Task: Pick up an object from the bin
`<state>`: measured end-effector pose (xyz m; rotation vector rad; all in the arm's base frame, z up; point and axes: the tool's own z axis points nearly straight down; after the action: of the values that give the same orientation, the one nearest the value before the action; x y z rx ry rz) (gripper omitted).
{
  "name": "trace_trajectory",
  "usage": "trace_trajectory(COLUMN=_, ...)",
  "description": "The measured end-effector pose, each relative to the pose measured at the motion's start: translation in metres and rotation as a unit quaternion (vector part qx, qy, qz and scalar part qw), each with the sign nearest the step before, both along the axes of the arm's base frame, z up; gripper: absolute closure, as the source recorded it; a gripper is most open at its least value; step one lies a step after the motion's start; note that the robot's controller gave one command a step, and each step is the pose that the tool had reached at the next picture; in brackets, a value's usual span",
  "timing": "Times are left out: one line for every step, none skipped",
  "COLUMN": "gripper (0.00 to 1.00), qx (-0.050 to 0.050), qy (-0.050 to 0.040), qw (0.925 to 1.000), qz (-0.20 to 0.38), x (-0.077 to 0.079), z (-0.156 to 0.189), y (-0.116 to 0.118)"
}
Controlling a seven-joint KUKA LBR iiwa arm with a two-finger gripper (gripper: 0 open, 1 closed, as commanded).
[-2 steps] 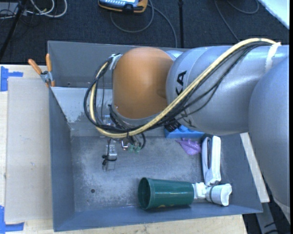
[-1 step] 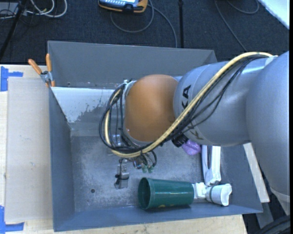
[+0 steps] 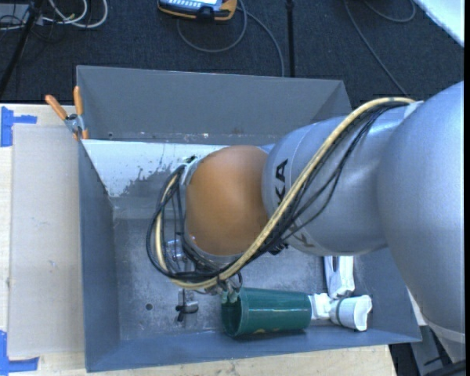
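Observation:
The lower end of my gripper pokes out beneath the orange cover, low over the bin floor left of centre. Nothing can be made out in it from this angle. Just to its right a dark green cup lies on its side along the front wall, its open mouth turned toward the gripper. A white plastic piece with a round cap lies beyond the cup's base, at the front right.
The arm reaches in from the right and covers the middle and right of the bin, with black and yellow cables looping round the orange cover. Bare grey floor shows on the left and front left.

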<state>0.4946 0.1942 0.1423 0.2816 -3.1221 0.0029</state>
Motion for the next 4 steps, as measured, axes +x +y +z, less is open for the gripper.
trace_trajectory(gripper=0.00, qx=0.002, qy=-0.0006, qw=0.9978, qz=0.067, x=-0.015, z=0.006, y=-0.011)
trace_trajectory(gripper=0.00, qx=0.002, qy=-0.0062, qw=0.9954, qz=0.095, x=-0.018, z=-0.056, y=-0.069)
trace_trajectory(gripper=1.00, qx=0.002, qy=0.0002, qw=0.9915, qz=0.130, x=-0.019, z=-0.073, y=-0.141)
trace_trajectory(gripper=1.00, qx=0.002, qy=0.0003, qw=0.9915, qz=0.130, x=-0.019, z=-0.073, y=-0.141)
